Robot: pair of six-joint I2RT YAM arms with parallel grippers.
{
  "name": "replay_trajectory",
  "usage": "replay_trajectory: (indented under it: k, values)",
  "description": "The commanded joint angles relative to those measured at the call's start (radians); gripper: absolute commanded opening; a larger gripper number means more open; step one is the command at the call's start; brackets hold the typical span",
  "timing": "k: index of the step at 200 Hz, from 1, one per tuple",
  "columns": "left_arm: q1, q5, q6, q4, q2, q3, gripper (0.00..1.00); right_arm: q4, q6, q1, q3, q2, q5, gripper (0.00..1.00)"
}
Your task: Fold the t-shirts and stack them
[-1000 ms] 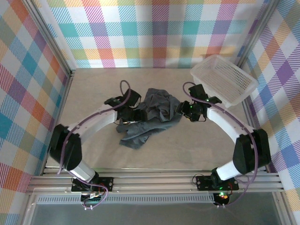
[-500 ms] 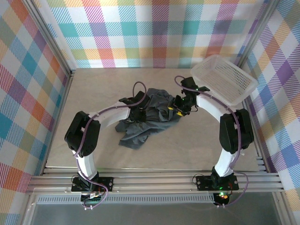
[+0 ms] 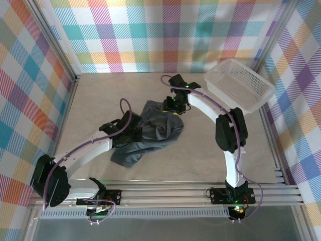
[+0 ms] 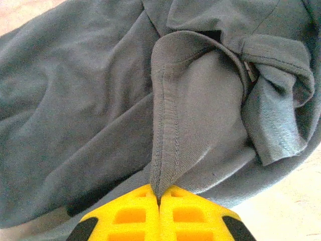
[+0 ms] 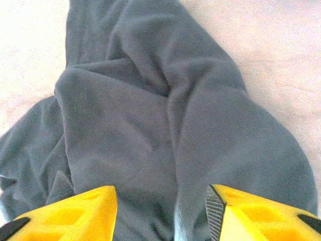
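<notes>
T-shirt (image 4: 90, 100) hem sits clamped in left pincer (image 4: 159, 195); right pincer (image 5: 160, 201) hangs half-spread over its folds.

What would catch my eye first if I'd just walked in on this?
A crumpled dark grey t-shirt lies in the middle of the table. The left gripper is pinched shut on a stitched hem, while the right gripper stands with jaws apart over the shirt's far end. A white basket sits in the far right corner.
</notes>
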Motion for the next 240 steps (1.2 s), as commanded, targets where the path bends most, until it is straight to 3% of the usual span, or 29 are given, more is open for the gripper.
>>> replay_trajectory:
  k: [1,34,67,100,131,145,158,207,225,240]
  values:
    - [-0.008,-0.005,-0.038,-0.032,-0.004,-0.036,0.00,-0.084,-0.155,0.078,0.094,0.072,0.048,0.55]
    - [-0.007,-0.015,-0.068,-0.032,-0.005,-0.051,0.00,-0.112,-0.230,0.164,0.155,0.149,0.044,0.59]
    - [-0.007,-0.014,-0.077,-0.037,-0.023,-0.064,0.00,-0.130,-0.206,0.190,0.160,0.192,0.077,0.59]
    - [-0.007,0.003,-0.078,-0.047,-0.045,-0.074,0.00,-0.157,-0.178,0.178,0.223,0.228,0.182,0.44]
    - [-0.007,0.008,-0.090,-0.055,-0.074,-0.092,0.00,-0.174,-0.160,0.137,0.280,0.236,0.200,0.29]
    - [-0.007,0.005,-0.097,-0.057,-0.084,-0.095,0.00,-0.175,-0.154,0.116,0.281,0.227,0.194,0.12]
    - [-0.007,0.000,-0.102,-0.060,-0.090,-0.093,0.00,-0.181,-0.139,0.087,0.272,0.215,0.181,0.04]
    - [-0.008,-0.015,-0.107,-0.062,-0.076,-0.064,0.00,-0.133,-0.130,0.006,0.199,0.095,0.139,0.03]
    - [-0.007,-0.019,-0.106,-0.060,-0.062,-0.050,0.00,-0.115,-0.149,-0.013,0.158,0.047,0.104,0.16]
    - [-0.007,-0.019,-0.105,-0.060,-0.047,-0.047,0.00,-0.103,-0.164,-0.016,0.088,-0.006,0.107,0.19]
